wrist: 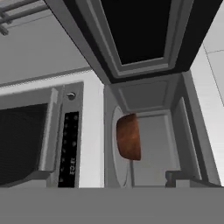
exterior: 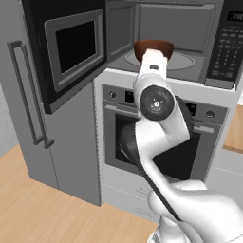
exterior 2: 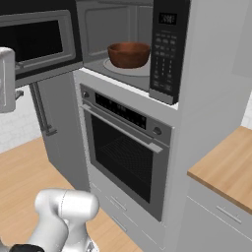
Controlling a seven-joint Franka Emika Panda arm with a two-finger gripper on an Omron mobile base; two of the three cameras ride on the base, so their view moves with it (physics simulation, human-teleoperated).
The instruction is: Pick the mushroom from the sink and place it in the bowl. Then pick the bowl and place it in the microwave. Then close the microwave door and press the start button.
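The reddish-brown bowl (exterior: 154,46) (exterior 2: 129,54) (wrist: 129,136) stands on the round glass turntable (exterior 2: 140,70) inside the microwave (exterior: 190,26). The microwave door (exterior: 71,47) (exterior 2: 34,42) (wrist: 135,30) is swung wide open to the left. The button panel (exterior: 227,47) (exterior 2: 166,49) sits to the right of the opening. My hand (exterior: 154,61) hovers just in front of the opening, apart from the bowl, with its fingers hidden behind the wrist. The mushroom is hidden from these angles, and the sink is out of view.
A larger oven (exterior: 156,142) (exterior 2: 123,152) with a wide glass window sits right under the microwave. A tall grey cabinet with a long bar handle (exterior: 28,95) stands to the left. A wooden counter (exterior 2: 226,167) lies to the right, above the wooden floor.
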